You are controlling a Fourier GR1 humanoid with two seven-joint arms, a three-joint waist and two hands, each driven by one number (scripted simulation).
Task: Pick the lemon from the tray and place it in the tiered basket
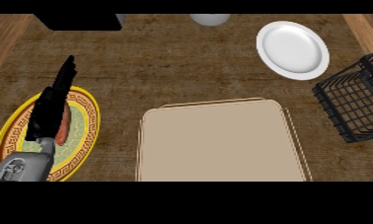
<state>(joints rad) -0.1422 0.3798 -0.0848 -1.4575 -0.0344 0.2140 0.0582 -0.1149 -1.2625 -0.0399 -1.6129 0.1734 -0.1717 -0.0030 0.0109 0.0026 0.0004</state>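
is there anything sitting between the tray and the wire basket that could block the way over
Nothing visible does. Between the tan tray and the black tiered basket at the right edge lies only bare counter. The white plate sits farther back, off that line. No lemon shows on the tray.

Brown, mottled counter (182, 70), with lighter wood-grain strips along both sides. Pale beige tray (218, 141), plain, thinly edged in a lighter line. White plate (293, 49), glossy and unpatterned, at upper right. Black wire basket (351, 102), an open grid against the brown. Yellow-rimmed plate (84, 119) at left, ringed with a dark key-pattern band on gold, greenish toward the middle. Reddish-orange strip (64, 124) lying across that plate, partly hidden. Black left hand (53, 104) on a grey forearm (25, 166). Black block (79, 21) at the top edge, and beside it a pale grey rounded shape (209, 18).
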